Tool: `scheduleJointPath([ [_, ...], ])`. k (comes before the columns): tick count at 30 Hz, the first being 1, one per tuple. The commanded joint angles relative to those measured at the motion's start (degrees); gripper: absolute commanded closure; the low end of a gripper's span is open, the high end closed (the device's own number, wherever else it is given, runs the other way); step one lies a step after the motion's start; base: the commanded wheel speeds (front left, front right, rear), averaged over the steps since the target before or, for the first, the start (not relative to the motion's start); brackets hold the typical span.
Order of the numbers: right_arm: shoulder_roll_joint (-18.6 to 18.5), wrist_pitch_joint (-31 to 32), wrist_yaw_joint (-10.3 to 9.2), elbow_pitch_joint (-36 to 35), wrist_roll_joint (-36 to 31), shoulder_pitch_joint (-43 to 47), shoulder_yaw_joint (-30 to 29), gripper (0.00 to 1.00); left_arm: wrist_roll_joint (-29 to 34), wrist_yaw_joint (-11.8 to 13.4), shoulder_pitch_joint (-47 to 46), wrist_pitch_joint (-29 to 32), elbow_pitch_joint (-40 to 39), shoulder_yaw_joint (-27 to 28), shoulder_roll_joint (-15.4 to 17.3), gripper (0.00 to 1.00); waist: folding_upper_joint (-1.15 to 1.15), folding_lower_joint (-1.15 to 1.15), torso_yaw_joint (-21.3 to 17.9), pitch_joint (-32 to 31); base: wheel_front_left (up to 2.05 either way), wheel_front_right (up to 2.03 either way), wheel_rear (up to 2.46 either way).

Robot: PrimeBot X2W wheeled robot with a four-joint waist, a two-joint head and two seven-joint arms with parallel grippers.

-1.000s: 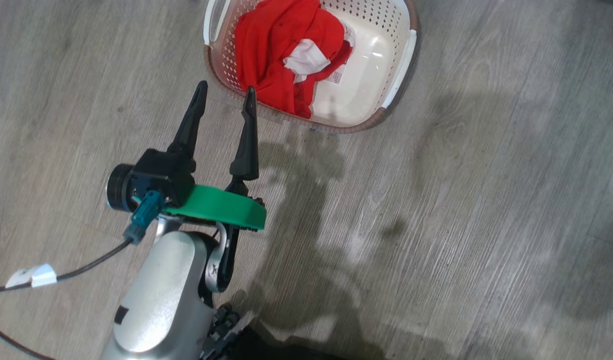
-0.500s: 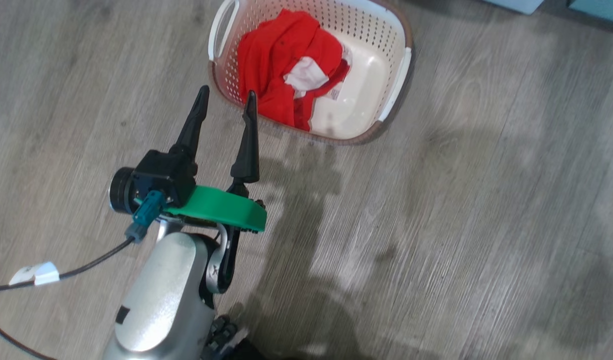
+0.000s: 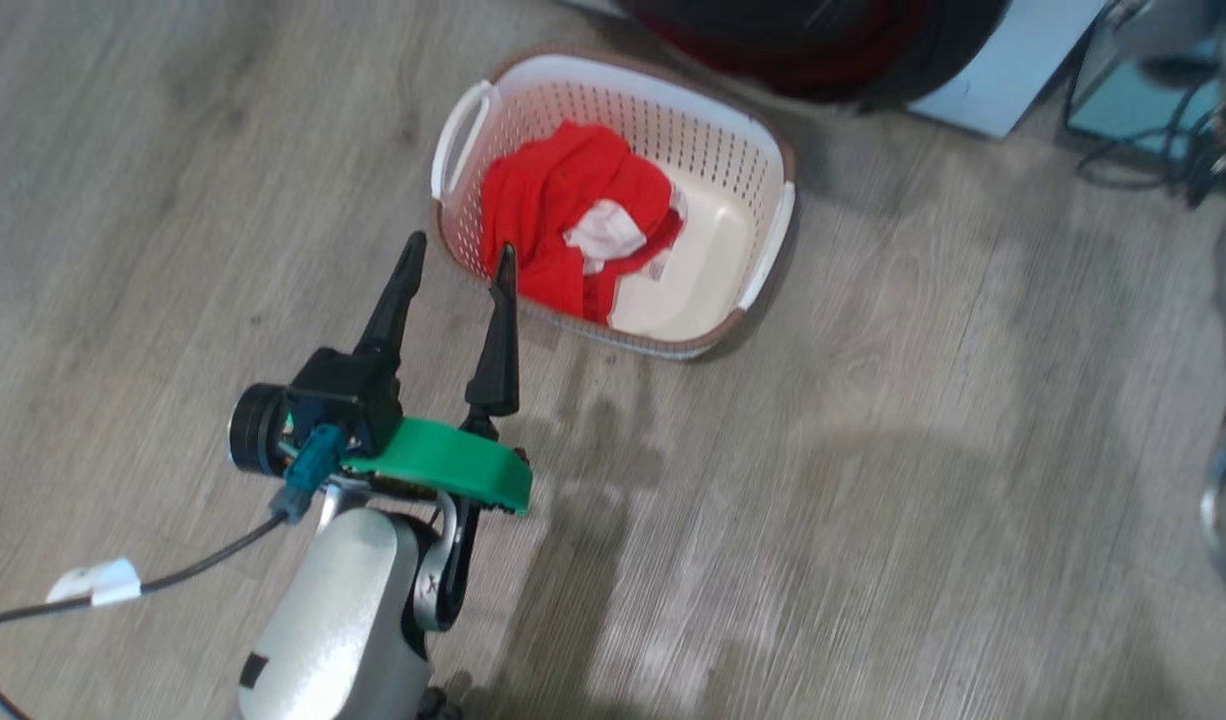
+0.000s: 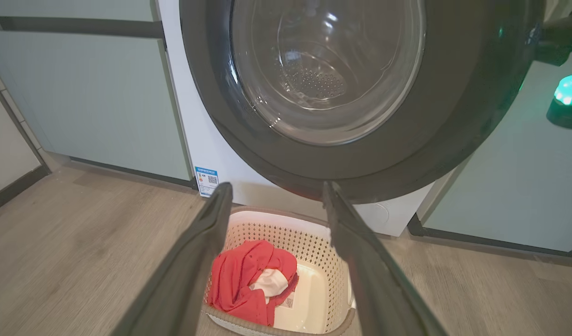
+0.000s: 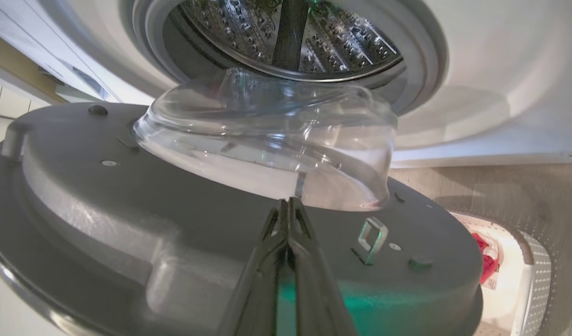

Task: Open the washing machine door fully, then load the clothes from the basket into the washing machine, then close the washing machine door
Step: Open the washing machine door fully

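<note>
The cream basket (image 3: 673,120) stands on the floor with the red clothes (image 3: 558,215) heaped in its left half. My left gripper (image 3: 460,250) hovers open and empty just short of the basket's near left corner. In the left wrist view the washing machine door (image 4: 454,116) hangs above the basket (image 4: 276,231) and clothes (image 4: 239,284), its black rim facing me. It stands partly swung out from the white washing machine (image 4: 206,135). My right gripper (image 5: 288,201) is shut, its tips against the door's grey inner face (image 5: 127,196) at the foot of the glass dome. The steel drum (image 5: 290,37) is open behind.
Pale teal cabinets (image 4: 94,102) flank the machine on both sides. Dark cables (image 3: 1143,150) lie on the floor at the far right. Wood floor (image 3: 873,500) stretches wide to the right of the basket. A cable with a white tag (image 3: 98,582) trails from my left arm.
The head camera has swung upward, so the basket sits lower in the picture and the door's dark edge has come in at the top. My left gripper stays open in the same pose.
</note>
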Motion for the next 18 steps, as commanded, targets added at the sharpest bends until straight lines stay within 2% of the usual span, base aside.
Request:
scheduleJointPath([
  [1, 2.1, 0.7, 0.05, -2.8, 0.7, -0.3, 0.8, 1.0, 0.6, -0.2, 0.5, -0.5, -1.6, 2.0, 0.8, 0.0, 0.0, 0.0, 0.2, -1.6, 0.0, 0.0, 0.0],
  [18, 6.4, 2.8, 0.05, -7.7, 7.7, 15.1, 4.0, 1.0, 2.1, -2.2, 6.8, -0.5, 0.8, 3.6, 0.8, 0.0, 0.0, 0.0, 2.7, -11.6, 0.0, 0.0, 0.0],
])
